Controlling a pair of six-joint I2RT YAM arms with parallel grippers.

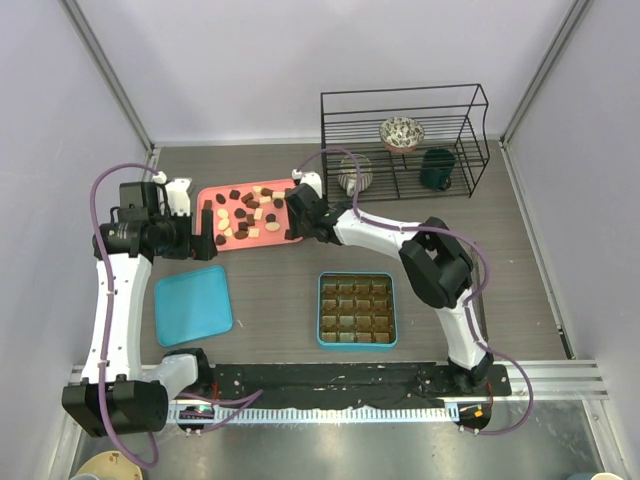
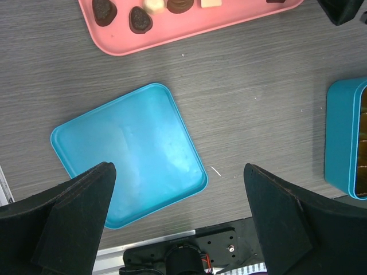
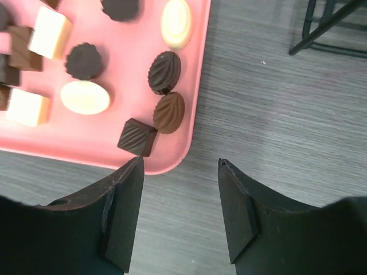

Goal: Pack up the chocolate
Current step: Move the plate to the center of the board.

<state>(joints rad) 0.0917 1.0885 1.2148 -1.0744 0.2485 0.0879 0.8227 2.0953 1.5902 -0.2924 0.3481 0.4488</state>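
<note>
The chocolate [image 1: 247, 213] is lying scattered in dark, mid-brown and cream pieces on the pink tray [image 1: 262, 241] toward the back of the table [image 1: 280, 290]. From above, the right gripper [image 1: 297, 212] is reaching over the tray's right end, and the left gripper [image 1: 208, 228] is hanging at its left end. The teal box [image 1: 321, 310] is sitting nearer the arms, and none of its brown compartments are showing any chocolate. The teal lid [image 1: 193, 305] is lying apart to the left.

On the left wrist camera, the left gripper [image 2: 176, 169] is standing spread wide with nothing between its fingers. It is looking down on the lid [image 2: 129, 152], with the tray's edge [image 2: 189, 26] and a few dark pieces [image 2: 139, 19] at the top.

On the right wrist camera, the right gripper [image 3: 180, 162] is parted with nothing in its grasp, and its fingers are hovering just off the tray's near corner [image 3: 172, 154]. A dark ridged square [image 3: 137, 137] is lying beside one finger, and two leaf-shaped pieces [image 3: 168, 112] are touching each other just behind it.
</note>
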